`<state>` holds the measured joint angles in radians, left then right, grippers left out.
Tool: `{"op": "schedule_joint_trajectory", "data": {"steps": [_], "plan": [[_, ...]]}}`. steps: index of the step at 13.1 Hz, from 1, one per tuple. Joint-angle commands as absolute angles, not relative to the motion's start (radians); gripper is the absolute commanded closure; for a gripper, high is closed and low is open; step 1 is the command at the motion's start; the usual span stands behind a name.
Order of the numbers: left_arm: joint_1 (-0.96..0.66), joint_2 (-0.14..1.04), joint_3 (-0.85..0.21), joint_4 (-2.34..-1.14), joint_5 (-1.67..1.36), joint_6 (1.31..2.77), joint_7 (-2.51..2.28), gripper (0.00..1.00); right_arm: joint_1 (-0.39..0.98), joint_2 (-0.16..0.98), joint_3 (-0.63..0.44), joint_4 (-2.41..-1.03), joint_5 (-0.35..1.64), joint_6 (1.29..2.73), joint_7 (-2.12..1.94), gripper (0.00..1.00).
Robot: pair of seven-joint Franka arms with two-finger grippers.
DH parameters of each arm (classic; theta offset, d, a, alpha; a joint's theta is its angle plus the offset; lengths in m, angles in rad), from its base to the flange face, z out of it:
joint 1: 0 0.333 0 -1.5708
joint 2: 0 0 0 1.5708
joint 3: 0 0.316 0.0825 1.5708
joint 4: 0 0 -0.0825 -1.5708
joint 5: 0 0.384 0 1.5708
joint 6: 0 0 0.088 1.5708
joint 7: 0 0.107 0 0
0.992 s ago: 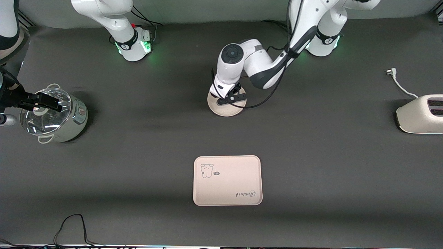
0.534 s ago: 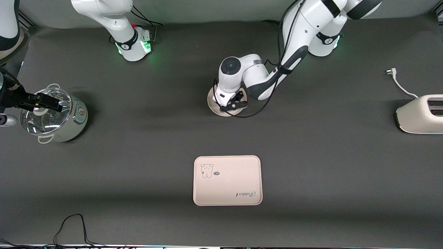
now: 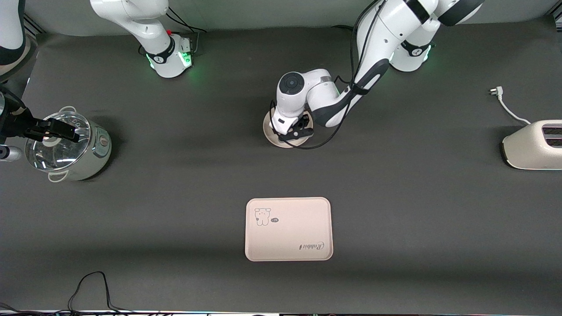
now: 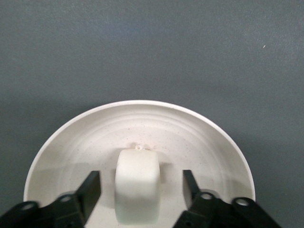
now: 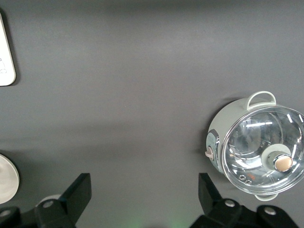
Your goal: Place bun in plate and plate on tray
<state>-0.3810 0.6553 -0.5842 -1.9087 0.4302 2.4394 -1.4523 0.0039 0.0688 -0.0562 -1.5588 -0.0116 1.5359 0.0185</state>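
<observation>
The off-white bun (image 4: 137,190) lies in the round cream plate (image 4: 142,108), which sits on the dark table toward the robots' bases (image 3: 273,135). My left gripper (image 4: 141,178) is low over the plate (image 3: 295,134) and open. Its fingers (image 4: 92,183) straddle the bun with a gap on each side. In the front view the hand hides the bun. The pinkish tray (image 3: 287,229) with the animal drawing lies nearer the front camera and holds nothing. My right gripper (image 5: 145,185) waits open high above the table with nothing between its fingers.
A pot with a glass lid (image 3: 70,147) stands at the right arm's end of the table. A cream toaster (image 3: 533,145) with its cord and plug (image 3: 505,105) sits at the left arm's end. A black cable (image 3: 94,285) lies by the front edge.
My left gripper has come down onto the plate and opened, letting go of the bun, which now rests in the plate. The right arm has not moved.
</observation>
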Motion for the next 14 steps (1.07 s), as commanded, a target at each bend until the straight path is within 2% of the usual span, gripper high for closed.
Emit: {"op": "schedule_joint_trajectory", "data": {"steps": [1, 5, 7, 11, 14], "plan": [[-0.355, 0.592, -0.581, -1.887, 0.449, 2.353, -1.476, 0.00, 0.005, 0.066, -0.058, -1.563, -0.015, 1.545, 0.014, 0.00], [-0.241, 0.488, -0.620, -1.853, 0.399, 2.223, -1.369, 0.00, 0.006, 0.067, -0.058, -1.563, -0.015, 1.546, 0.014, 0.00], [-0.166, 0.437, -0.644, -1.810, 0.382, 2.102, -1.281, 0.00, 0.006, 0.067, -0.058, -1.563, -0.015, 1.548, 0.014, 0.00], [0.070, 0.362, -0.652, -1.737, 0.318, 1.915, -0.970, 0.00, 0.011, 0.054, -0.054, -1.580, 0.011, 1.540, 0.021, 0.00], [0.269, 0.284, -0.652, -1.732, 0.263, 1.856, -0.687, 0.00, 0.105, 0.019, -0.055, -1.617, 0.041, 1.540, 0.078, 0.00]]}}
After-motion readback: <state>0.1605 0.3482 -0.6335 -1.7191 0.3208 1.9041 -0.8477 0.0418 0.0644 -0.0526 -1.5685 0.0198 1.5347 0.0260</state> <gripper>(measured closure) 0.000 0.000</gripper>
